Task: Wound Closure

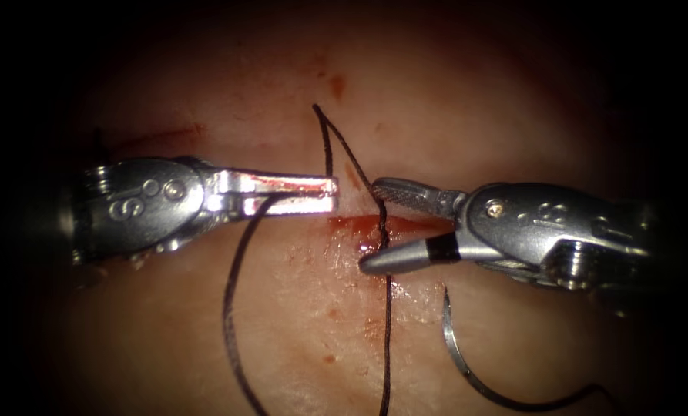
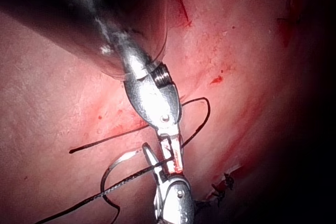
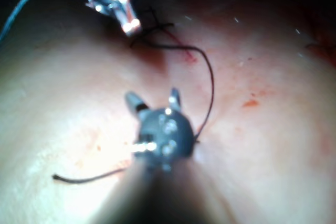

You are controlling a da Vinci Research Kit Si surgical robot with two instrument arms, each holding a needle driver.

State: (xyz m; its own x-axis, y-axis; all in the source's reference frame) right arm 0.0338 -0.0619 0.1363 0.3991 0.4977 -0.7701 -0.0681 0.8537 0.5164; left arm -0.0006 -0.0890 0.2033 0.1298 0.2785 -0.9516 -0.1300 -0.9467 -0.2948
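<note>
The thread (image 1: 234, 293) is held in the closed jaws of the left tool (image 1: 330, 194), on the left of the cut (image 1: 374, 225) in the tissue (image 1: 297, 339). The right tool (image 1: 370, 225) is seen over the cut with its jaws spread wide and nothing between them, while a strand of thread passes across the gap. The needle (image 1: 474, 374) is lying free on the tissue, right of the cut, below the right tool, and it is not held.

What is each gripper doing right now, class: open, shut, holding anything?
Left gripper: shut on the thread.
Right gripper: open, holding nothing, astride the thread at the cut; the needle lies loose on the tissue.
</note>
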